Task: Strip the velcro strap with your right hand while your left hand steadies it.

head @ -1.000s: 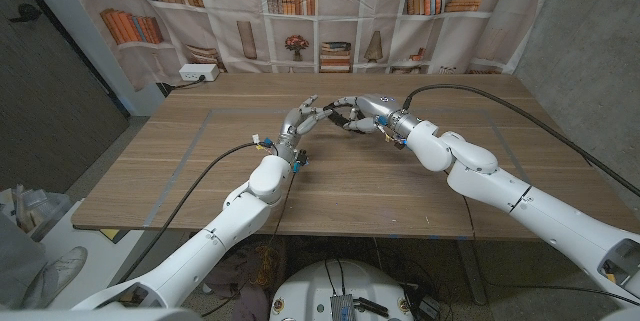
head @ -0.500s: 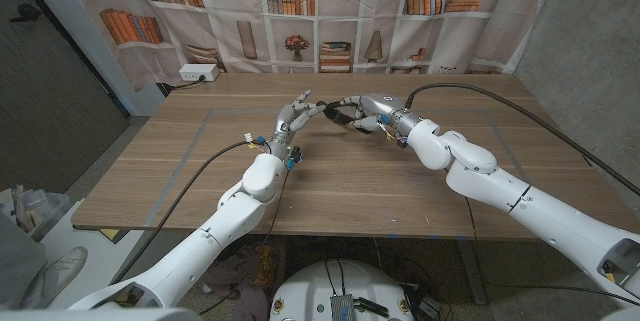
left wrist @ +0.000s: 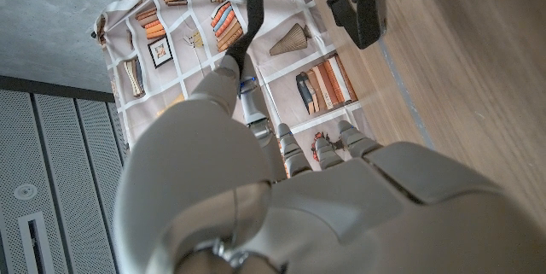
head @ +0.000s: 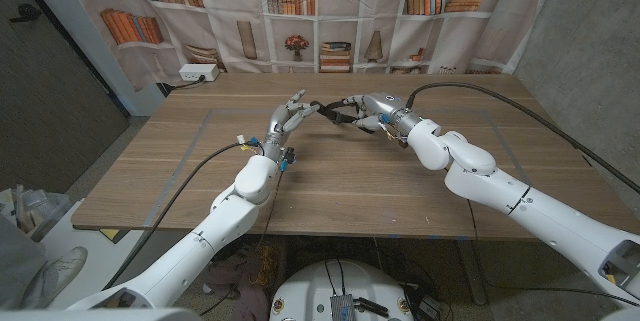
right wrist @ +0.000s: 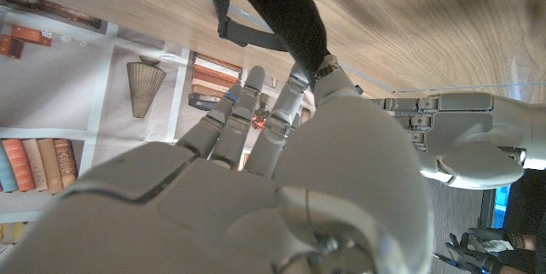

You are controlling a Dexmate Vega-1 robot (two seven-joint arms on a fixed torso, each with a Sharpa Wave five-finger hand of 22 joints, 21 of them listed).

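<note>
You've got wood table, bookshelf backdrop behind; bare top near edge. Left hand & right hand both pinch velcro strap.

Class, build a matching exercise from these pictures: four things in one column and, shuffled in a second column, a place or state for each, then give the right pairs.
Column 1:
1. strap
2. left hand
3. right hand
4. power strip

Column 2:
A. white, at the table's far left corner
B. black, held between both hands
C. grips the strap's right end
D. pinches the strap's left end, other fingers spread

Pairs: 1-B, 2-D, 3-C, 4-A
</note>
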